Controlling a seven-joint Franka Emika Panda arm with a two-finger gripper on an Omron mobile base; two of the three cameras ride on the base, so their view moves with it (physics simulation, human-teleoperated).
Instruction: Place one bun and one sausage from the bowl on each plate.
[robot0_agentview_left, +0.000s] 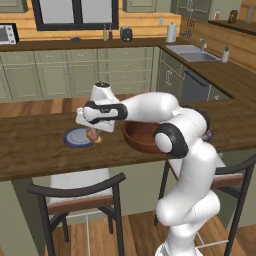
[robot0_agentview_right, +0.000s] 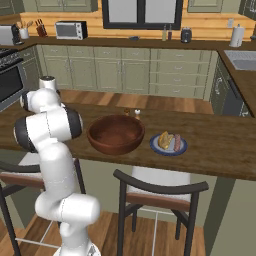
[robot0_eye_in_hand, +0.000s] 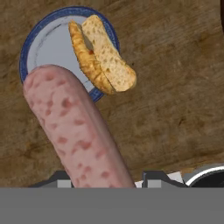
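The claw (robot0_agentview_left: 93, 134) is closed on a sausage (robot0_eye_in_hand: 76, 135), which hangs over the near plate (robot0_eye_in_hand: 48, 43) on the wooden counter (robot0_eye_in_hand: 175, 109). In the hand view the sausage runs up from between the two dark finger tips, and its rounded far end overlaps the plate's blue rim. A bun (robot0_eye_in_hand: 103, 54) lies half on that plate, with its lower end hanging past the rim onto the counter.

The sausage looks firm and smooth, probably light, and round enough to roll or slip if pinched off-centre. A grip across its middle, square to its length, seems safest; here the fingers seem to hold it nearer one end, so it may swing. The bun looks soft and crumbly, so it probably wants a light squeeze across its narrow width.

The hand view gives the close detail: how the bun overhangs the rim and where the sausage tip sits. The left base view shows the arm reaching left of the brown bowl (robot0_agentview_left: 142, 137), with the claw low over the plate (robot0_agentview_left: 77, 137). The right base view shows the bowl's inside (robot0_agentview_right: 116, 132) with nothing visible in it, and the other plate (robot0_agentview_right: 168, 145) just to its right already carrying a bun (robot0_agentview_right: 165, 140) and a sausage (robot0_agentview_right: 176, 142).
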